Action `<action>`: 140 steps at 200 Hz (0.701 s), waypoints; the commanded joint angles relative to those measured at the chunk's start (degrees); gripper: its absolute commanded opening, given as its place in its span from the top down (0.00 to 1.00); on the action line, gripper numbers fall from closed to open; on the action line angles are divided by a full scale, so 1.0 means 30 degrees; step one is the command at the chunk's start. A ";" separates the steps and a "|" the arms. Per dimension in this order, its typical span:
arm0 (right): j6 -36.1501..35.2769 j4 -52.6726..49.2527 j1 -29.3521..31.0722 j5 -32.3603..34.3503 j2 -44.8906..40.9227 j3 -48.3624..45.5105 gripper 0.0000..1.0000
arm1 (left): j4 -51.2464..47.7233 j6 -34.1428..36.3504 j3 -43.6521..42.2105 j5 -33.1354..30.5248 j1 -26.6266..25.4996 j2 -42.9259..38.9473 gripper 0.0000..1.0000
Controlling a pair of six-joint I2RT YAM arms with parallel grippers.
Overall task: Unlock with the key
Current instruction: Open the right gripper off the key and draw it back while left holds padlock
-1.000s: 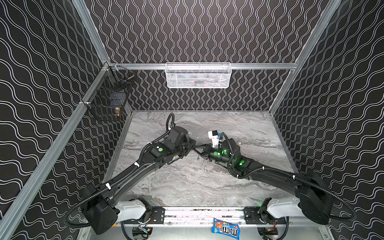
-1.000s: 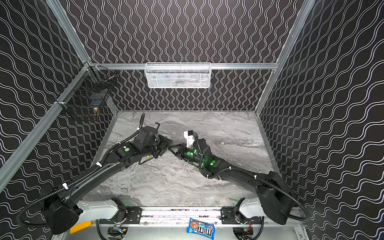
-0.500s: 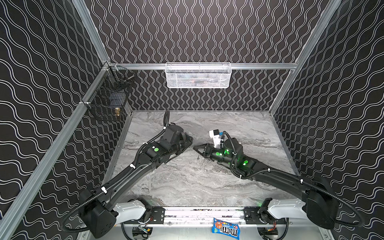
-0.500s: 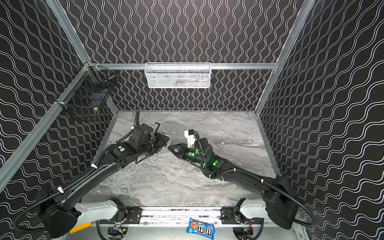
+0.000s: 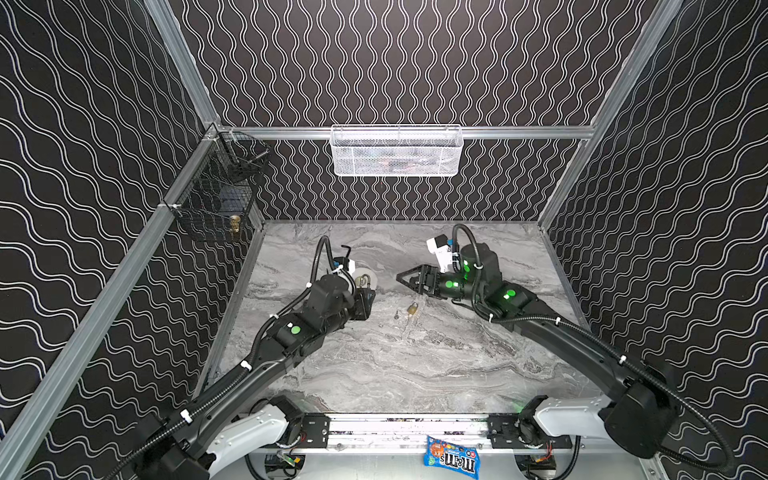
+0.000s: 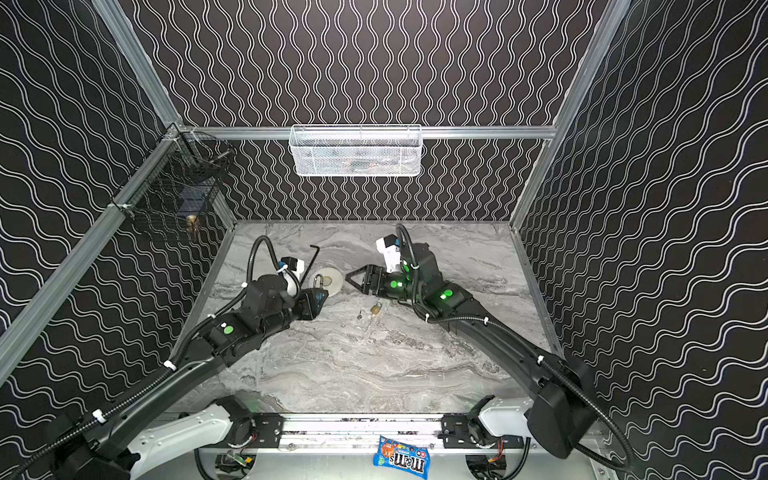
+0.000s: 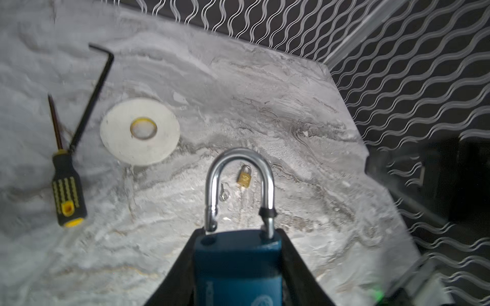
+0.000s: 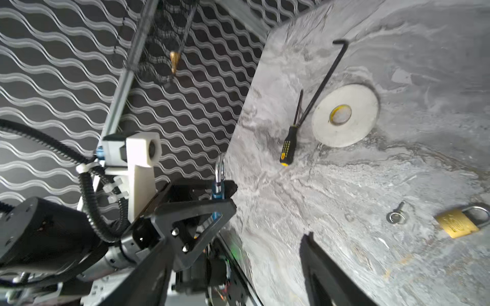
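Observation:
My left gripper [image 7: 240, 233] is shut on a blue padlock [image 7: 237, 265], fingers on both flat sides of its body. Its silver shackle [image 7: 240, 159] points away from the wrist; one leg stands clear above its hole, the other sits in the body. In both top views the padlock [image 5: 365, 286] [image 6: 318, 286] hangs left of centre. A small silver key [image 8: 395, 217] [image 5: 397, 314] lies on the table beside a little brass padlock [image 8: 458, 222] [image 5: 412, 308]. My right gripper [image 5: 401, 279] [image 8: 236, 238] is open and holds nothing, a short gap to the right of the blue padlock.
A white tape roll [image 7: 139, 131], a black-and-yellow screwdriver [image 7: 67, 190] and a black hex key [image 7: 92, 98] lie behind the left gripper. A white mesh basket [image 5: 395, 151] hangs on the rear wall, a black wire basket [image 5: 216, 199] on the left wall. A candy bag [image 5: 451, 457] sits at the front rail.
The two grippers were together at the centre. The right gripper has opened and drawn back to the right; the left arm has pulled left with the blue padlock.

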 commanded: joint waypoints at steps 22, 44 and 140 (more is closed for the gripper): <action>-0.3632 -0.4755 -0.0010 -0.1094 0.2500 0.3331 0.19 | 0.4652 0.4978 -0.1444 0.1763 0.0000 -0.0450 0.95; -0.4410 -0.5698 0.0068 -0.0754 0.3690 0.4874 0.17 | 0.4842 0.5540 -0.1599 0.2040 0.0011 -0.0272 0.97; -0.6814 -0.9784 0.1120 0.1873 0.7224 0.9893 0.14 | 0.4446 0.6212 -0.2053 0.1978 0.0004 -0.0466 1.00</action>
